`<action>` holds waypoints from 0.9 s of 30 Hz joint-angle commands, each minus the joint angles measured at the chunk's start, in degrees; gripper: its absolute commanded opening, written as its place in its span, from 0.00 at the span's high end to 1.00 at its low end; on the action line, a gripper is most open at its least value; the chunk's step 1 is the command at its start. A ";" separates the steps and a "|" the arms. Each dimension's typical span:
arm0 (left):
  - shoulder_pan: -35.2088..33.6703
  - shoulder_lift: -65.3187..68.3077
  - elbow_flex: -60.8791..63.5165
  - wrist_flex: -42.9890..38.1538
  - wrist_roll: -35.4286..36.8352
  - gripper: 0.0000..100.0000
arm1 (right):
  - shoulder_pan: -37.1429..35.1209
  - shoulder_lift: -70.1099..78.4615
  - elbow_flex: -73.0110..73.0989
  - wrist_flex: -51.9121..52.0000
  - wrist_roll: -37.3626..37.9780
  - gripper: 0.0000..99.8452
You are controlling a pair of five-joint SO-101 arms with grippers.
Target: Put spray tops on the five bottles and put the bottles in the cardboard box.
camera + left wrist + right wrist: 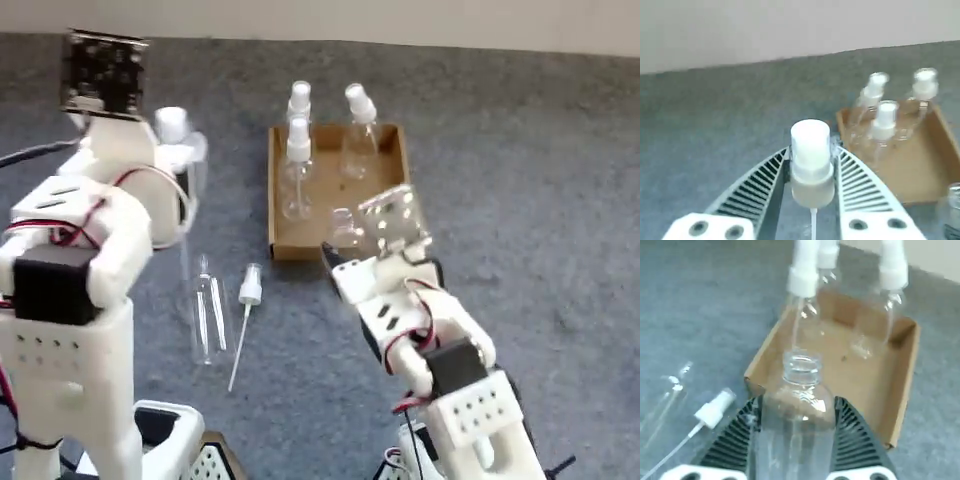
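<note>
My left gripper (811, 152) is shut on a white spray top (810, 142), its tube hanging down; from above this spray top (172, 124) is held left of the cardboard box (390, 160). My right gripper (797, 405) is shut on an open clear bottle (801, 371), upright and uncapped, at the box's near edge (345, 228). Three capped bottles (297, 165) stand in the box (900, 385). A loose spray top (248, 290) and a lying uncapped bottle (205, 305) rest on the carpet.
Grey carpet covers the table. The loose spray top (715, 409) and the lying bottle (670, 390) are left of the box's near corner, between the two arm bases. The front right of the box floor (920, 170) is bare.
</note>
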 commanded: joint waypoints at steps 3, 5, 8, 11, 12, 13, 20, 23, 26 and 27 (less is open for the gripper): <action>12.62 -1.01 -3.21 -6.07 4.66 0.94 | -4.18 -14.73 5.49 -5.14 -1.14 1.00; 16.04 -1.01 -2.77 -10.55 5.01 0.94 | -4.97 -19.82 10.24 -8.48 -1.41 1.00; 19.82 -0.66 -2.68 -16.79 5.01 0.94 | -5.23 -26.33 16.92 -10.24 -1.41 1.00; 22.29 -0.66 -2.77 -22.42 5.01 0.94 | -5.23 -31.08 21.41 -10.33 -1.41 1.00; 22.81 -0.66 -2.77 -24.00 5.01 0.94 | -5.23 -32.22 22.55 -10.24 -1.41 1.00; 23.34 -0.66 -2.77 -25.14 5.01 0.94 | -5.23 -33.19 23.52 -10.15 -1.41 1.00; 24.75 1.10 -1.80 -28.75 5.01 0.94 | -5.23 -36.70 25.63 -10.07 -1.41 1.00; 24.57 3.47 -1.71 -30.07 5.27 0.94 | -5.05 -36.70 25.54 -9.98 -1.41 1.00; 24.92 4.79 -1.71 -30.07 5.36 0.94 | -4.97 -36.70 25.54 -9.98 -1.41 1.00; 25.01 4.79 -1.71 -30.07 5.36 0.94 | -4.97 -36.70 25.54 -9.98 -1.49 1.00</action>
